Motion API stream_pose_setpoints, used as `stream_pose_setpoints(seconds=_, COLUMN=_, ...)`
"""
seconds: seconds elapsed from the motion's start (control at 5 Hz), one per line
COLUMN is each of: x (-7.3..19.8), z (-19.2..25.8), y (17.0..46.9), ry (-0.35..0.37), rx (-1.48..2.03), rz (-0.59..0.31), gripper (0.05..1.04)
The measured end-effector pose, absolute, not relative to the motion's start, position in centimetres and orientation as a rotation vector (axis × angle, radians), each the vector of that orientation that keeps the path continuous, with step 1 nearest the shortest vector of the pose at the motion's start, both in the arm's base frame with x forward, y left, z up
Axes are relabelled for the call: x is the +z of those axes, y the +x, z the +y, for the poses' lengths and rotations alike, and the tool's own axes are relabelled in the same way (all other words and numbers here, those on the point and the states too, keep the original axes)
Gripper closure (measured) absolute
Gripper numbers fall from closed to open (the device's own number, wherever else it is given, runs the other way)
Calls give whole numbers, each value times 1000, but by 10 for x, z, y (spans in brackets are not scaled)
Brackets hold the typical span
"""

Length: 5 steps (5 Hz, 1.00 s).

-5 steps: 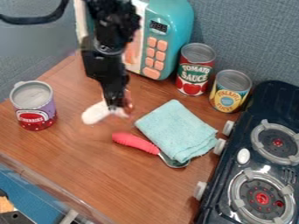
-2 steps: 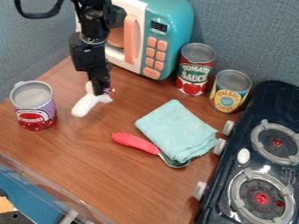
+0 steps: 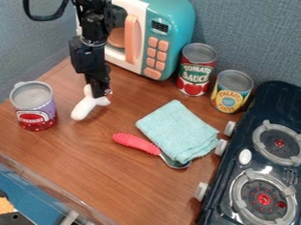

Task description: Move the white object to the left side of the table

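Toy kitchen setup: stove; left of it, cloth and spoon; beyond cloth, microwave.

Even light, soft shadows

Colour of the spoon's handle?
Pinkish red; it shows best in the camera view, where the handle lies beside the folded cloth.

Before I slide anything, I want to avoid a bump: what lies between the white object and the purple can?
Nothing: the camera view shows a short stretch of bare tabletop between the white object and the purple can.
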<state>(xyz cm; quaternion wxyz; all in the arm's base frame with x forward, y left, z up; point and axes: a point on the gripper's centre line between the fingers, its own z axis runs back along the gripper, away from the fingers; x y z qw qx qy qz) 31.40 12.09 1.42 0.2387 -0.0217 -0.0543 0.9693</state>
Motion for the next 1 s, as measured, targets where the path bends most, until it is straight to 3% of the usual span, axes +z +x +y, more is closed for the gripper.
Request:
stream_pose_setpoints(seconds=0.2, x=15, z=122, y=311, ry=-51, rx=2671, rz=-104, gripper=330)
stream_pose_setpoints(seconds=0.4, x=16, z=123, y=305, ry=-23, rx=2680, rz=-80, gripper=91)
stream_pose_setpoints(seconds=0.6, x=35, z=123, y=305, ry=-97, rx=2676, rz=-79, gripper=79)
stream_pose_setpoints(seconds=1.0, x=69, z=121, y=299, ry=-107, rx=2620, rz=-133, gripper=83)
